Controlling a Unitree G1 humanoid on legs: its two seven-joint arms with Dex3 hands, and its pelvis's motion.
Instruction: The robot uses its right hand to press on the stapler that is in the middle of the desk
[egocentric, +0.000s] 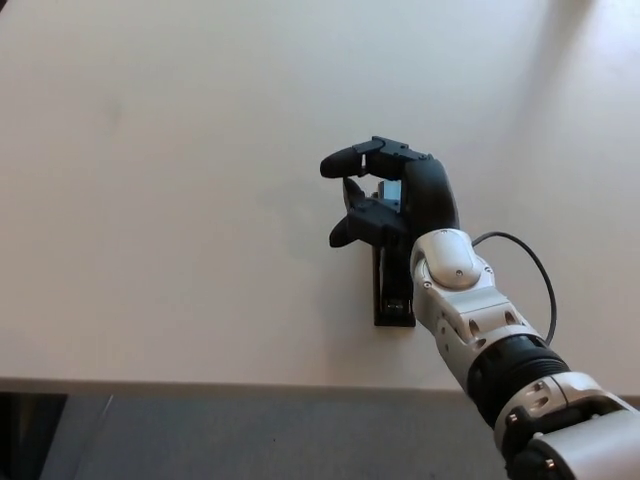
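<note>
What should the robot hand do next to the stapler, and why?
Probably push straight down. The right hand sits over the far end of the black stapler on the white desk, its fingers curled and holding nothing. Whether the palm presses the top yet, I can't tell.

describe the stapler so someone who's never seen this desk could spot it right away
Start from the wide pale desk and follow the silver arm in from the lower right to its black robot hand. The stapler lies right under that hand, its near end showing. It is a slim black bar pointing away from the desk's front edge, the only loose thing on the desk.
</note>
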